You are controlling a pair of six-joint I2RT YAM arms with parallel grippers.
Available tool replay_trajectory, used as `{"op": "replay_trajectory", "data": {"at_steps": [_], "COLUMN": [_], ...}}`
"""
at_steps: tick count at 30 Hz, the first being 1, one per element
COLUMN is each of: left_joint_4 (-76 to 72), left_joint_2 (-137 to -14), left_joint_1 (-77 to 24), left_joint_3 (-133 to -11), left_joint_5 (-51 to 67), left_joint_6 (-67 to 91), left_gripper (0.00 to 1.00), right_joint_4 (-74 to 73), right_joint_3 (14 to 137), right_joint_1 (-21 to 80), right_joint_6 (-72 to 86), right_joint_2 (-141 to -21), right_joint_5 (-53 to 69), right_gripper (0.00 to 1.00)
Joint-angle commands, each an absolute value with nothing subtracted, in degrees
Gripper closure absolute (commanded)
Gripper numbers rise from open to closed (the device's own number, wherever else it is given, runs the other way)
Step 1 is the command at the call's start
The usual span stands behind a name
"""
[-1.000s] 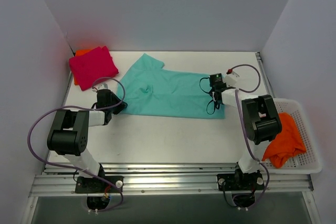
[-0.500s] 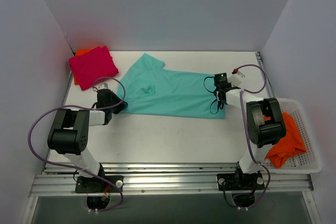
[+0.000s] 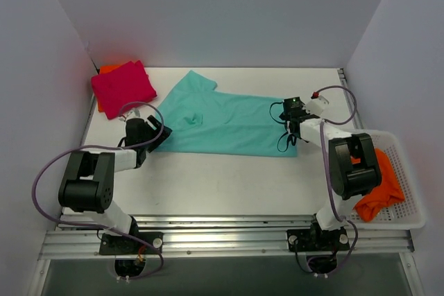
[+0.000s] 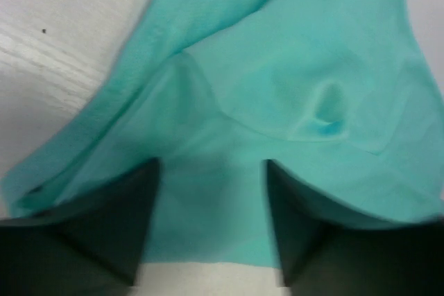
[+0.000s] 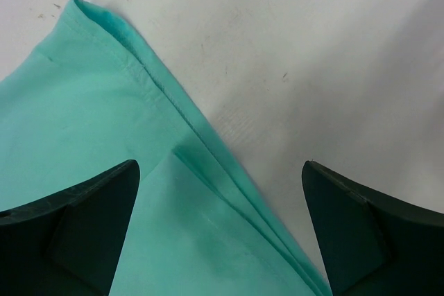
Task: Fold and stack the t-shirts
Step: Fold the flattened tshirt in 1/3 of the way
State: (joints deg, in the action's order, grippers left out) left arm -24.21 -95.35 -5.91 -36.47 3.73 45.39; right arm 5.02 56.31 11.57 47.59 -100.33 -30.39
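Both sets of jaws let go within the last second: left jaws go from shut at the left edge of the teal t-shirt (image 3: 222, 121) to partly parted, and right jaws go from shut to wide apart. The right arm (image 3: 347, 161) also drifts a little to the right along the shirt's right edge. Left wrist view shows cloth lying loose under the gap, nothing pinched. Right wrist view shows the doubled hem corner flat on the desk (image 3: 229, 178) between the wide fingers, not held. Teal shirt lies mid-desk, spread sideways, one sleeve toward the far left, with a small pucker left of centre. Folded magenta t-shirt (image 3: 123, 86) sits on a folded orange t-shirt (image 3: 104, 70) in the far-left corner. Another orange t-shirt (image 3: 380, 185) lies crumpled in the white basket (image 3: 409, 221) on the right. Looks like the stretch-out is done and the release marks its end. The teal shirt is already folded in half lengthwise, so a fresh grip for another fold is likely next.
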Motion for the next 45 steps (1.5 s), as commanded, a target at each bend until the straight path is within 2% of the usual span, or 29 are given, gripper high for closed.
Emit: {"op": "replay_trajectory", "data": {"at_steps": [1,2,6,12,19,28,38,45], "left_joint_4": [-27.2,-26.8,-22.6,-10.0,-9.7,-12.7,-13.5,-16.5], "left_joint_2": [-86.3,-84.6,-74.7,-62.7,-70.5,-73.1,-74.2,-82.1], "left_joint_1": [-6.0,-6.0,-6.3,-10.6,-11.9,-16.2,-16.1,-15.2], "left_joint_3": [-34.7,-34.3,-31.7,-28.7,-29.4,-24.0,-23.8,-27.0], "left_joint_5": [0.6,0.2,-5.0,-14.9,-14.2,-16.2,-19.7,-19.3], "left_joint_6": [44.1,43.9,43.5,47.0,50.9,54.0,54.5,54.6], "left_gripper": [0.09,0.06,0.06,0.06,0.06,0.06,0.06,0.0], "right_joint_4": [0.5,0.3,-5.3,-3.9,6.1,7.8,13.3,19.3], "right_joint_3": [56.2,56.1,52.8,43.6,35.4,30.5,31.1,31.8], "right_joint_1": [14.8,15.6,20.5,26.3,29.7,33.0,30.8,24.9], "right_joint_6": [49.7,50.2,53.2,53.8,54.7,56.7,56.2,54.3], "right_joint_2": [-91.3,-89.9,-80.7,-71.8,-71.5,-70.5,-81.8,-88.9], "right_joint_5": [-38.3,-40.8,-43.9,-36.3,-23.7,-23.8,-22.6,-18.3], "right_gripper": [0.0,0.0,0.0,0.0,0.0,0.0,0.0,0.0]}}
